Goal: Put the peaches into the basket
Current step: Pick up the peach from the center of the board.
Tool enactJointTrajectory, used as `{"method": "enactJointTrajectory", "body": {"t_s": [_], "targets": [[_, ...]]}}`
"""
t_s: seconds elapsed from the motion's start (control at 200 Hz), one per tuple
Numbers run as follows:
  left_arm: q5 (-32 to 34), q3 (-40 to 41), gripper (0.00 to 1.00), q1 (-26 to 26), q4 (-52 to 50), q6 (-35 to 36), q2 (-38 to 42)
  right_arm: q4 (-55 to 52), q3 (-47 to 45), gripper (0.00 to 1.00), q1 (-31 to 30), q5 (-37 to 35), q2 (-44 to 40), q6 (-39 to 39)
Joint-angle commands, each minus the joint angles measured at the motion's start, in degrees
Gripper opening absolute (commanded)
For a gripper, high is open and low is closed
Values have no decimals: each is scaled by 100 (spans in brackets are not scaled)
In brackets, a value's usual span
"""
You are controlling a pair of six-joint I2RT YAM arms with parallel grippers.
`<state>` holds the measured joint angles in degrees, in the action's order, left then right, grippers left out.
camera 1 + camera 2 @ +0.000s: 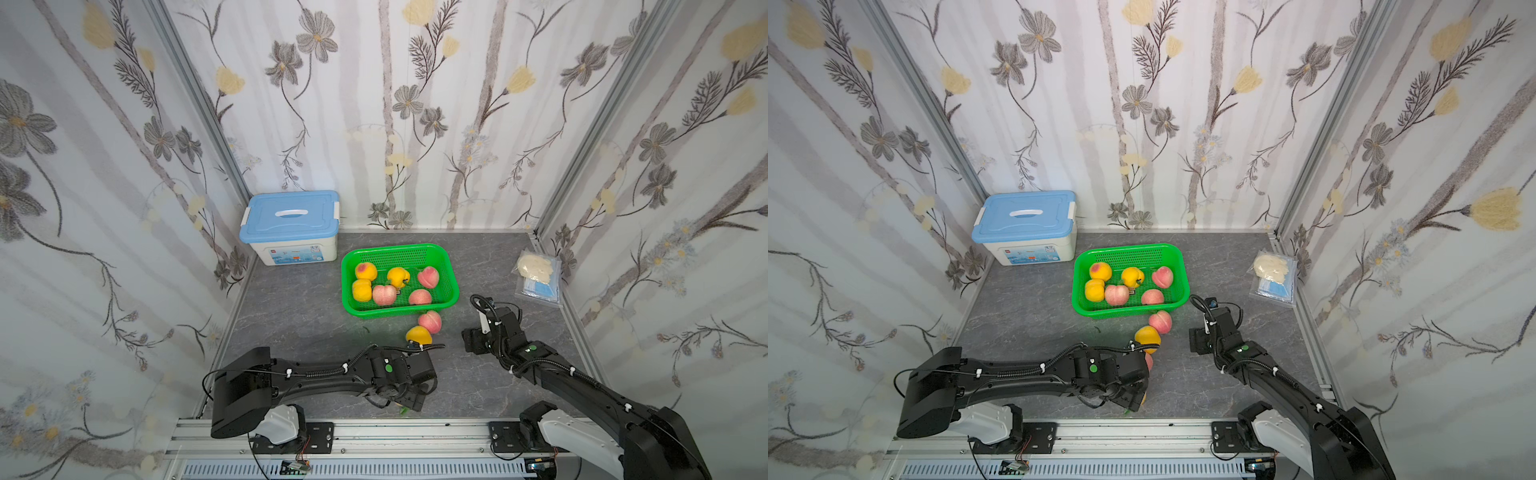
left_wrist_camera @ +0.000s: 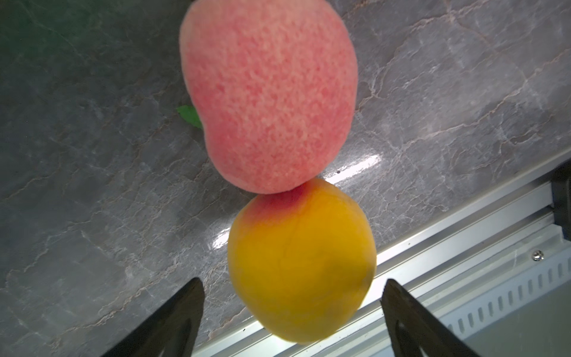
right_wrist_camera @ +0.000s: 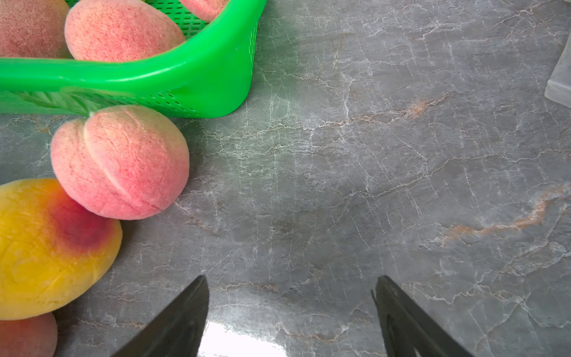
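The green basket (image 1: 451,286) holds several peaches. In front of it, a pink peach (image 1: 430,321) rests against its wall and touches a yellow peach (image 1: 419,335). In the left wrist view, another pink peach (image 2: 268,95) touches a yellow peach (image 2: 302,262) near the table's front rail. My left gripper (image 2: 293,281) is open around this yellow peach, with a gap at each fingertip. The arm hides both fruits in a top view. My right gripper (image 3: 290,278) is open over bare table, to the right of the pink peach (image 3: 120,162) by the basket (image 3: 200,71).
A white storage box with a blue lid (image 1: 291,226) stands at the back left. A clear bag of gloves and masks (image 1: 538,276) lies by the right wall. An aluminium rail (image 1: 374,428) runs along the table's front edge.
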<state>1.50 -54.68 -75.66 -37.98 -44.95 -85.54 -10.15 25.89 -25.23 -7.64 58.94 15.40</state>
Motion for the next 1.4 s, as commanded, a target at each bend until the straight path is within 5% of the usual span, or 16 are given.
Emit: {"method": "enactJointTrajectory", "body": {"t_s": [0.0,1.394], "targets": [[18,-97,93,-23,8,-120,-125,128,26,85,-8,7,20,69],[35,-197,85,-88,35,-102,-733,128,39,85,-8,7,39,59]]}}
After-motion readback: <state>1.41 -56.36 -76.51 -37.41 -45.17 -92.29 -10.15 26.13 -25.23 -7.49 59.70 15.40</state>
